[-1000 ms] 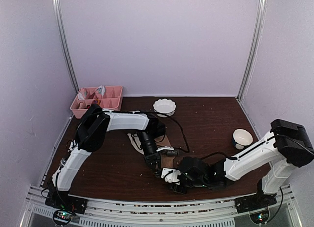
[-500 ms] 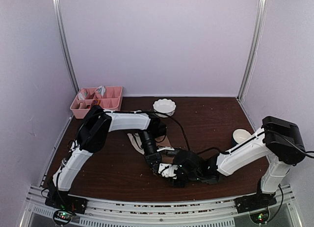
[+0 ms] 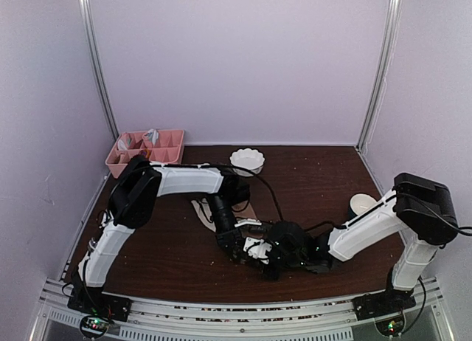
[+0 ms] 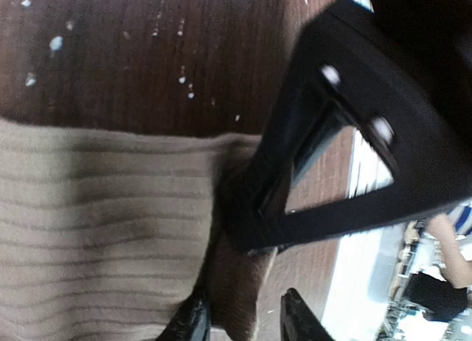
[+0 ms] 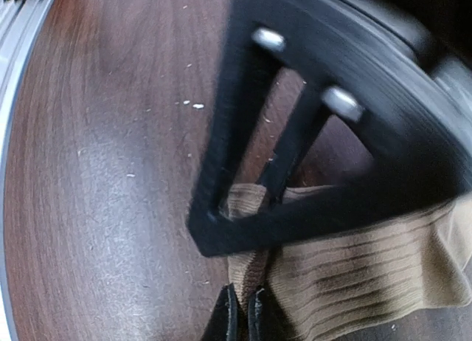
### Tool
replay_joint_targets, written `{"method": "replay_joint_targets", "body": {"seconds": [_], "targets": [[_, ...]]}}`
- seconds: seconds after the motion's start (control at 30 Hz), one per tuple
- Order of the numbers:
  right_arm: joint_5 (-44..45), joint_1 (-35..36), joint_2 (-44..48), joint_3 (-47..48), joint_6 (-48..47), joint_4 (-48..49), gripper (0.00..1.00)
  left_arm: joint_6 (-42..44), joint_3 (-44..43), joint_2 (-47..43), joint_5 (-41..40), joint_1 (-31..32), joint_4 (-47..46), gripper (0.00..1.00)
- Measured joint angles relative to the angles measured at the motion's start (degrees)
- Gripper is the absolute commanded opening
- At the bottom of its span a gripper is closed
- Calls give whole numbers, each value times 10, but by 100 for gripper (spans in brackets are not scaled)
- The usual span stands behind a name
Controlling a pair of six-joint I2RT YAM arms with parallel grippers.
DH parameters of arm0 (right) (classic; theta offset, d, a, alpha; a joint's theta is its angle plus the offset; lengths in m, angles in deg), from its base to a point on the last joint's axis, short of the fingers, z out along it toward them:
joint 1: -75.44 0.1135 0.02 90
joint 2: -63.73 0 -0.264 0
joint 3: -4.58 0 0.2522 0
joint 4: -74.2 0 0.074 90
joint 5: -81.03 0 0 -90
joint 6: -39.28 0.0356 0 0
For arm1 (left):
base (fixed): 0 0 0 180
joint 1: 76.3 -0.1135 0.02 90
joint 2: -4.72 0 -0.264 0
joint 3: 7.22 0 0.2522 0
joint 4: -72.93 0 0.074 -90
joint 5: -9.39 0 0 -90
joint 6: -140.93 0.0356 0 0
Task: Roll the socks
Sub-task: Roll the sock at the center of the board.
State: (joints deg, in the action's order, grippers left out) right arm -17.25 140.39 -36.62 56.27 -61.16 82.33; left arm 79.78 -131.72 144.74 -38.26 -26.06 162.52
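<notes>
left gripper (image 4: 243, 322): jaws narrowly parted, astride tan sock (image 4: 103, 230) edge | right gripper (image 5: 242, 315): clamped onto sock fold

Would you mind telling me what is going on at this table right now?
Both arms meet mid-table over the tan sock, which lies on the table. The right arm has its jaws shut on the sock's edge. The left arm holds its jaws apart around the same bunched edge. No finished roll shows yet.
</notes>
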Motion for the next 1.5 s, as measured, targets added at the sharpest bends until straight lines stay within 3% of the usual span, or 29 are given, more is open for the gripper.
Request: {"method": "replay_joint_targets", "body": {"seconds": [0.1, 0.13, 0.23, 0.47, 1.0, 1.23, 1.5], "targets": [[-43, -27, -1, 0, 39, 1, 0, 5, 54, -45, -27, -1, -46, 45], [-60, -37, -2, 0, 53, 2, 0, 10, 82, -67, -40, -2, -70, 57], [-96, -59, -5, 1, 84, 2, 0, 30, 173, -145, -81, -8, -135, 61], [-186, -88, -26, 21, 121, -9, 0, 51, 283, -253, -130, -27, -267, 57], [-276, -151, -49, 37, 218, -12, 0, 109, 412, -318, -102, 34, -456, 53], [-316, -168, -64, 37, 250, 6, 0, 132, 417, -322, -156, 49, -520, 52], [-346, -179, -75, 42, 272, 12, 0, 156, 407, -292, -195, 59, -534, 42]]}}
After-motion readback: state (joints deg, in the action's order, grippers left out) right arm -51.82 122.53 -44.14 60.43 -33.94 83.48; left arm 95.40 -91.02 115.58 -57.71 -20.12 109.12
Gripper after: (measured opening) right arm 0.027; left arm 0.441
